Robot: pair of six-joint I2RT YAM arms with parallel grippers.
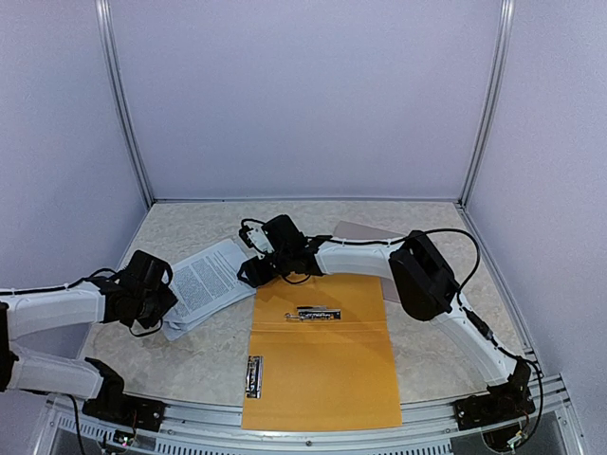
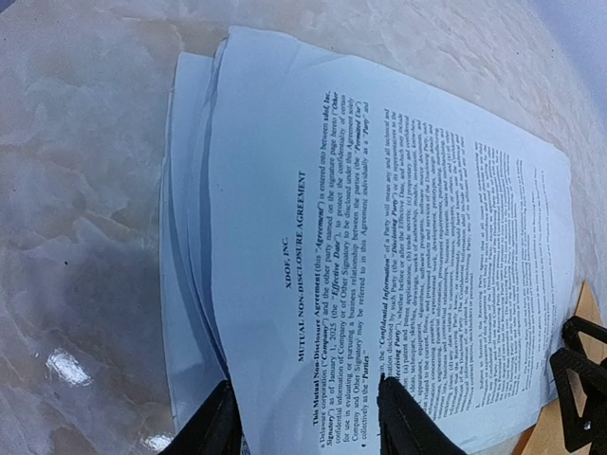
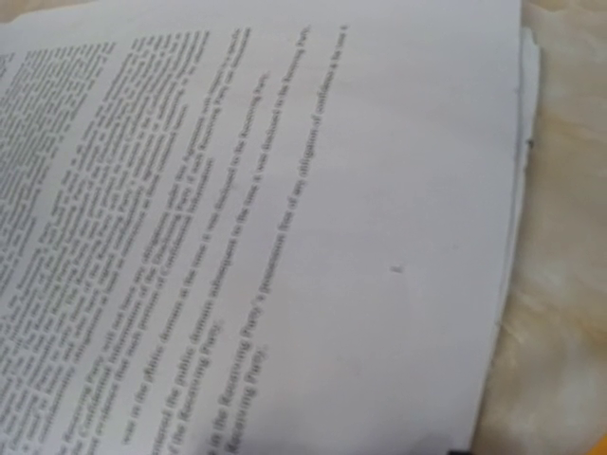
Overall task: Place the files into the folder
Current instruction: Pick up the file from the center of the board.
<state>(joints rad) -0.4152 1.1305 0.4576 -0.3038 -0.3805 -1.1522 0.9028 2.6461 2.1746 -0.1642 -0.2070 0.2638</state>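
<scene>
1. Folder (image 1: 322,370): orange, lies open and flat on the marbled table (image 1: 190,370), in front of and between the two arm bases.
2. Showing on the folder's inner face: a metal fastener (image 1: 313,313) at the fold line and a metal clip (image 1: 254,376) at the left edge of the near half. The rest of the face is bare orange card.
3. Files (image 1: 204,284): a stack of white printed sheets on the table, outside the folder and to its left. The stack is turned at an angle, with its right end just beside the folder's far-left corner.
4. The left wrist view shows the sheets slightly fanned at one edge. The top page is headed "MUTUAL NON-DISCLOSURE AGREEMENT".
5. Left gripper (image 2: 303,398): at the near-left end of the stack. Its jaws stand apart, one finger on the top sheet and the other at the fanned edge. The sheet between them lies flat, and no clamp is seen.
6. Right gripper (image 1: 254,273): over the far-right edge of the stack. Its own view shows only blurred print up close, so released or clenched cannot be told.
7. Taupe cover (image 1: 365,230): flat on the table beyond the folder, partly behind the right arm.
</scene>
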